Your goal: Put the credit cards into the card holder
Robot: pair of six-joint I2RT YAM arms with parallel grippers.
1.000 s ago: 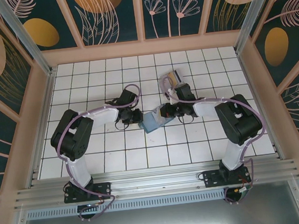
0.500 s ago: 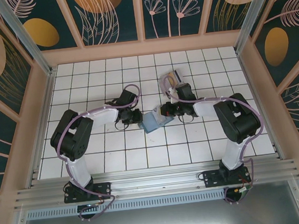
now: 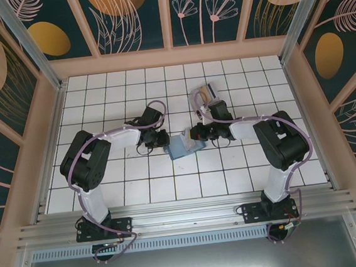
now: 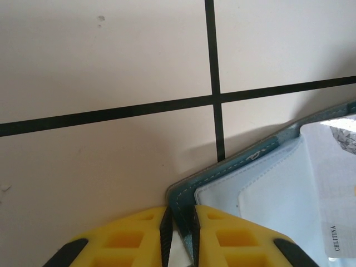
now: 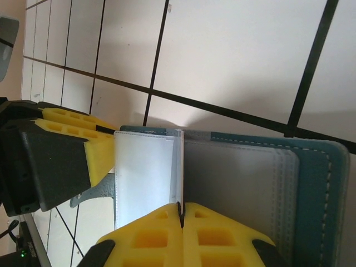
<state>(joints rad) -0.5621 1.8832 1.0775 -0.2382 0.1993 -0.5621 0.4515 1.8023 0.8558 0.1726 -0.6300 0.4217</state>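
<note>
The teal-blue card holder (image 3: 180, 147) lies open mid-table between both grippers. My left gripper (image 3: 167, 144) (image 4: 179, 233) is closing on the teal corner edge of the card holder (image 4: 261, 183), whose pale inner pockets face up. My right gripper (image 3: 189, 136) (image 5: 181, 214) is shut on a thin pale credit card (image 5: 181, 167), seen edge-on, standing against the pale pocket of the card holder (image 5: 250, 183) near its fold. The left gripper's yellow fingers (image 5: 67, 125) show at the holder's left edge. The remaining credit cards (image 3: 204, 95), grey with a yellow one, lie behind the right arm.
The white gridded table (image 3: 129, 87) is walled by a wooden frame (image 3: 171, 57) at the back and sides. Both arm bases sit on the metal rail (image 3: 186, 218) at the near edge.
The right gripper and the card holder have shifted slightly left. The left jaws have closed a little more on the holder's edge.
</note>
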